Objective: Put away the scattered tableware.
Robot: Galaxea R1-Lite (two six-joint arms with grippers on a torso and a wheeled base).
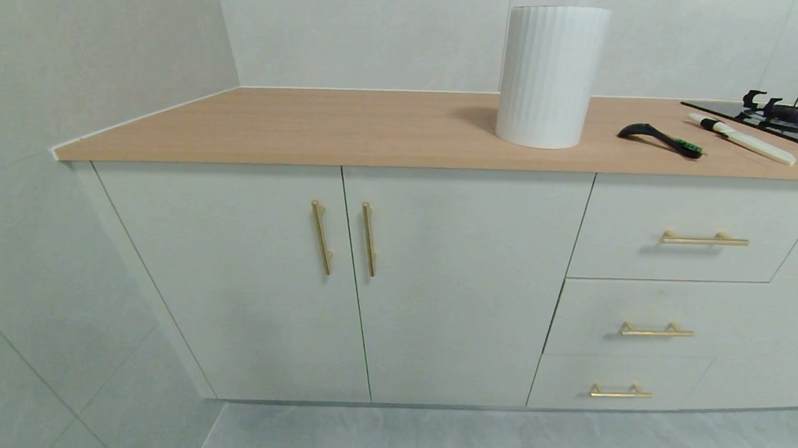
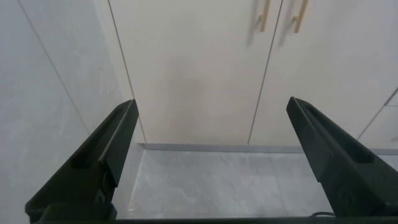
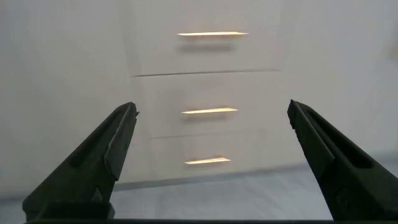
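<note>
On the wooden countertop (image 1: 308,127) a tall white ribbed container (image 1: 549,75) stands upright. To its right lie a black peeler with a green tip (image 1: 659,139) and a white knife with a black band (image 1: 741,138). My left gripper (image 2: 211,109) is open, held low and facing the cabinet doors (image 2: 205,68) and the floor. My right gripper (image 3: 211,112) is open too, facing the stack of drawers with gold handles (image 3: 211,34). Neither holds anything.
A black gas hob (image 1: 787,114) sits at the counter's far right. Below are two cabinet doors with vertical gold handles (image 1: 343,238) and three drawers (image 1: 669,286). Tiled walls close the left side and the back. The floor (image 1: 497,441) is grey tile.
</note>
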